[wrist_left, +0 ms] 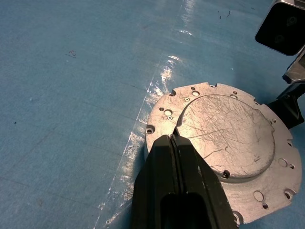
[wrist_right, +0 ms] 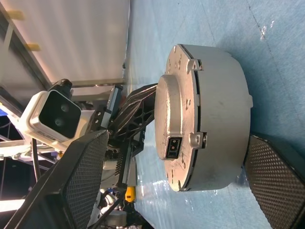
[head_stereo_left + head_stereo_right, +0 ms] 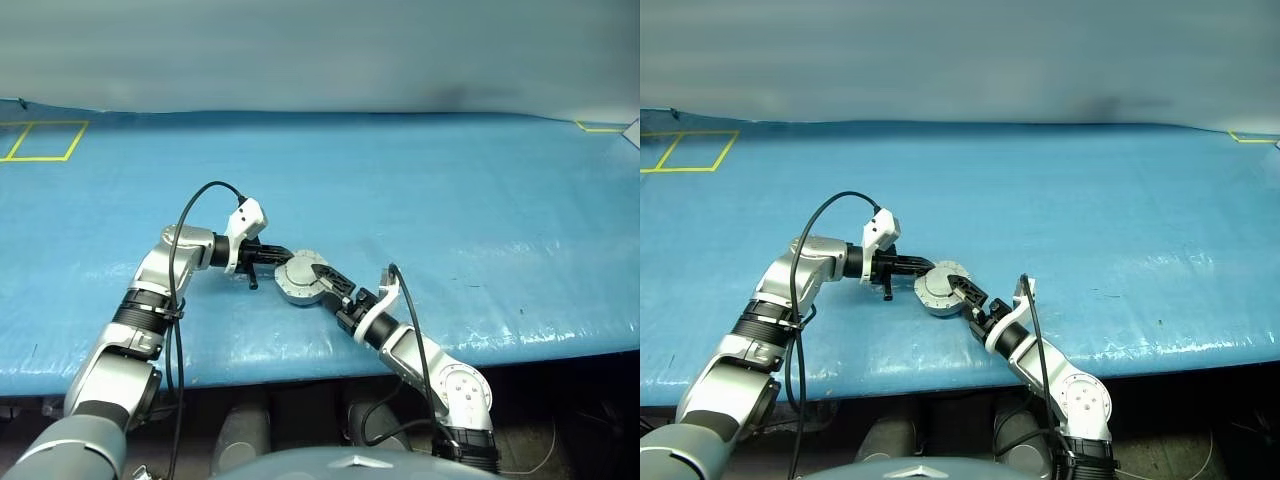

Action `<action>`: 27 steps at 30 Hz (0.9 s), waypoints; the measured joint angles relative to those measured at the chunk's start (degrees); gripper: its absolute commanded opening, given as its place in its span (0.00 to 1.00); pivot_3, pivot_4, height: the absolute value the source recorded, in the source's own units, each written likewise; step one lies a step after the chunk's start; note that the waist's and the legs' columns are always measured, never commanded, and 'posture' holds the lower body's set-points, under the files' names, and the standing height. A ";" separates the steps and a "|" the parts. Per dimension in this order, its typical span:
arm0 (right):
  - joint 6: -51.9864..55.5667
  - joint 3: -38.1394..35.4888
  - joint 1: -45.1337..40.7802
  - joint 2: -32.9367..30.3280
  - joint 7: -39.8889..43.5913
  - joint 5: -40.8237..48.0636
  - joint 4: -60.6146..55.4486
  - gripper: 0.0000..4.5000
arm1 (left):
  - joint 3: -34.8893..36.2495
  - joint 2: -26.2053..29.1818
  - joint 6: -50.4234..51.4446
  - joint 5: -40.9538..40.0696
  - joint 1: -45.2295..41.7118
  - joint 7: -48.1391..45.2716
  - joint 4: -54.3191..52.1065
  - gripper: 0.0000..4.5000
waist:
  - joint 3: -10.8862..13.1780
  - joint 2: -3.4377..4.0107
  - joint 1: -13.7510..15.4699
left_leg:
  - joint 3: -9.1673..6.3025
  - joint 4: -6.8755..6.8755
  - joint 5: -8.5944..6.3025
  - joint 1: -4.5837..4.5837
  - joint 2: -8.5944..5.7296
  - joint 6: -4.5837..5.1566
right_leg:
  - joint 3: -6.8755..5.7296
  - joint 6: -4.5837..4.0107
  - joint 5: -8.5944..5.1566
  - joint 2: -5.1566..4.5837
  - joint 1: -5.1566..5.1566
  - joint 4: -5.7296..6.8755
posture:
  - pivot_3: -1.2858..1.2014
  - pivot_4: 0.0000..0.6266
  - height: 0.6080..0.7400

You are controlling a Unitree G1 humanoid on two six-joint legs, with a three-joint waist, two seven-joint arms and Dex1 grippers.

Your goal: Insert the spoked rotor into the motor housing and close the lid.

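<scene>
Left to right: your left gripper, fingers pressed together, rests its tips on the lid. The lid lies flat on the housing, which sits on the blue table between the arms. Your right gripper stands wide open, one finger on either side of the housing. Next, close the right gripper on the housing.
</scene>
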 measured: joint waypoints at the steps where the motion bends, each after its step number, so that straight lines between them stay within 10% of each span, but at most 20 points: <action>1: -0.08 -0.01 0.02 0.00 0.03 0.16 -0.02 1.00 | 0.00 0.00 0.00 0.00 0.00 0.00 0.00 0.00 | 0.00 0.00 0.00 | 0.00 0.00 0.00 0.00 0.00 0.00 | 0.00 0.00 0.00 0.00 0.00 0.00 | 0.52 0.24 1.00; 5: -0.27 -0.02 0.22 0.00 0.09 0.41 -0.01 0.87 | 0.00 0.08 0.00 0.06 0.00 0.01 0.00 0.00 | 0.00 0.00 0.00 | 0.00 0.00 0.00 -0.01 0.00 0.00 | 0.00 0.01 0.01 0.00 0.00 0.00 | 0.52 0.24 1.00; 14: 0.19 -0.01 2.11 -0.24 -0.33 0.35 0.12 0.26 | 0.05 0.38 0.03 0.75 0.13 -0.21 -0.10 0.00 | 0.00 0.00 0.04 | -0.01 -0.03 0.00 -0.02 0.00 0.00 | 0.00 0.02 0.01 0.00 -0.03 0.00 | 0.52 0.24 1.00; 27: 0.27 0.56 2.16 -0.36 -0.35 0.26 0.09 0.26 | 0.16 0.75 0.51 0.75 0.48 -0.15 -1.11 0.00 | 0.00 0.01 -0.07 | 0.01 -0.01 0.00 -0.01 0.02 0.00 | 0.00 -0.02 -0.01 0.00 -0.03 0.01 | 0.52 0.24 1.00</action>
